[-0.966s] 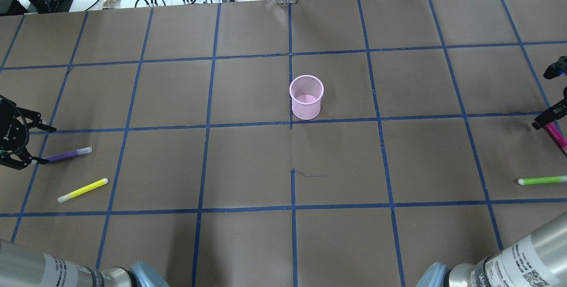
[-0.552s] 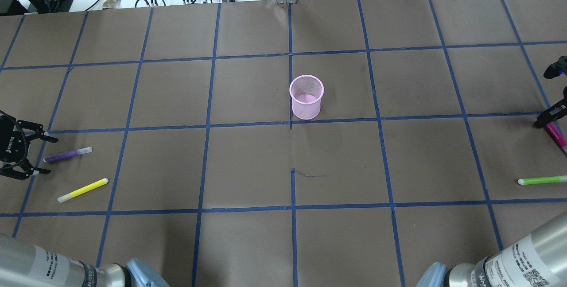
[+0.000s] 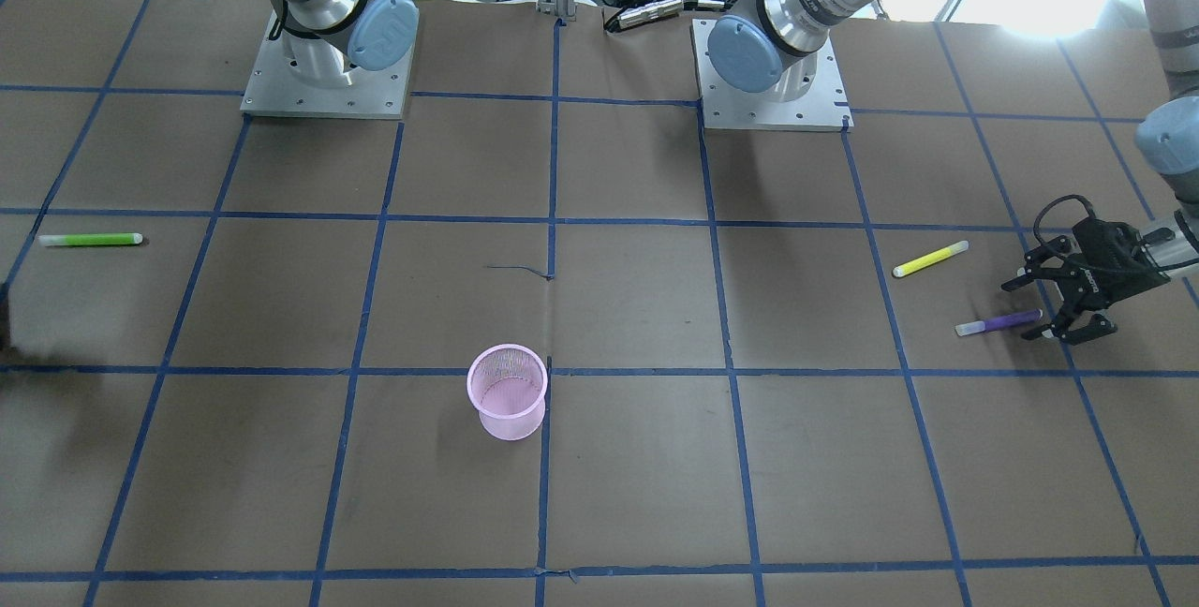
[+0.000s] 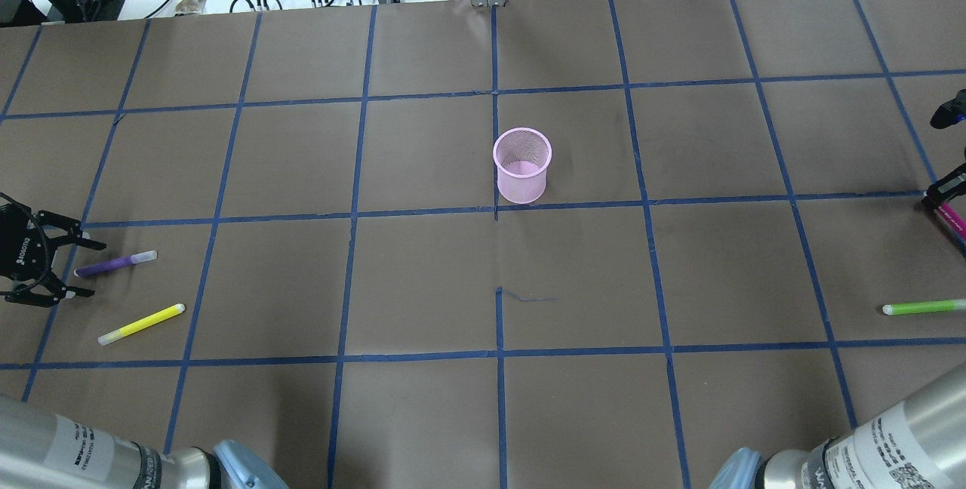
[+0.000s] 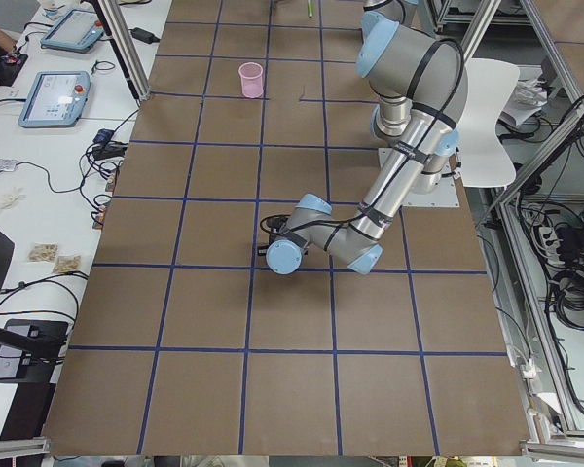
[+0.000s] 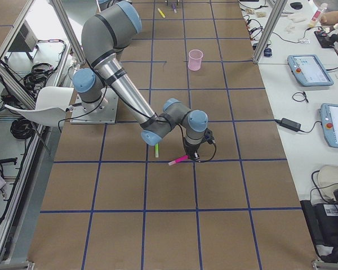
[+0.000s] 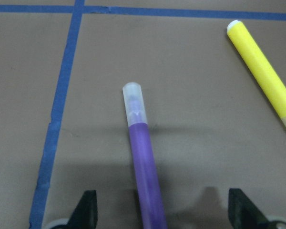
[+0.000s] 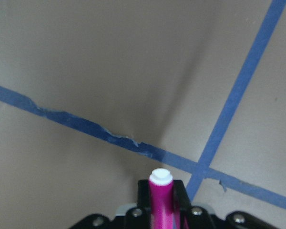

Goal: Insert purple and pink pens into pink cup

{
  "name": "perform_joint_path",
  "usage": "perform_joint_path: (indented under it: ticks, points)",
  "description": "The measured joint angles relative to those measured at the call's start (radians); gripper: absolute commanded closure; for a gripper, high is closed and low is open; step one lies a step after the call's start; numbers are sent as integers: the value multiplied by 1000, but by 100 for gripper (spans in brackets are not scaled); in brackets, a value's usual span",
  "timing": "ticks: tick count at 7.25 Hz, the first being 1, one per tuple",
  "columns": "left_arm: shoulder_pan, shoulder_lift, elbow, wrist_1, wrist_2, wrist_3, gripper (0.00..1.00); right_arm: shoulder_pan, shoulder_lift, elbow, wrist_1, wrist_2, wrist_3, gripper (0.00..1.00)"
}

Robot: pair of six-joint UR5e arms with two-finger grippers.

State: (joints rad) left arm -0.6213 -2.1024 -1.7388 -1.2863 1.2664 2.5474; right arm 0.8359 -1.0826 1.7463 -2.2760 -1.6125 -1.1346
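Pink cup [image 4: 521, 165] upright mid-table, only its own mesh floor showing inside; purple pen [image 4: 115, 263] flat on the table far to the robot's left, pink pen [image 4: 952, 219] far to its right. Left gripper [image 4: 84, 270] jaws spread wide either side of the purple pen's tail, not touching it; right gripper [image 8: 161, 210] jaws pinching the pink pen. Versus 1 s ago: cup and purple pen unmoved, left gripper re-centred on the tail, right gripper closed on its pen.

You've got the cup [image 4: 521, 164] mid-table. Far left, the first pen [image 4: 115, 263] ends between the spread fingers of the left gripper [image 4: 90, 270], with a spare pen [image 4: 141, 323] just robot-side. Far right, the right gripper [image 4: 939, 198] pinches the second pen [image 4: 952, 221], with the other spare [image 4: 922, 308] nearer the robot.
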Motion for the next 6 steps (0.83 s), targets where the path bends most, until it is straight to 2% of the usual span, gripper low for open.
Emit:
perform_joint_path:
  ticks: [1, 2, 4, 6]
  points:
    - [0, -1, 0, 0, -1, 1, 100, 30, -61, -6, 43, 33, 32, 100]
    - [0, -1, 1, 0, -1, -1, 100, 88, -144, -7, 104, 97, 56, 100]
    - [0, 0, 4, 0, -2, -7, 100, 264, -312, -1, 194, 282, 150, 100]
    - [-6, 29, 18, 0, -4, -65, 100, 467, -397, 13, 168, 393, 304, 100]
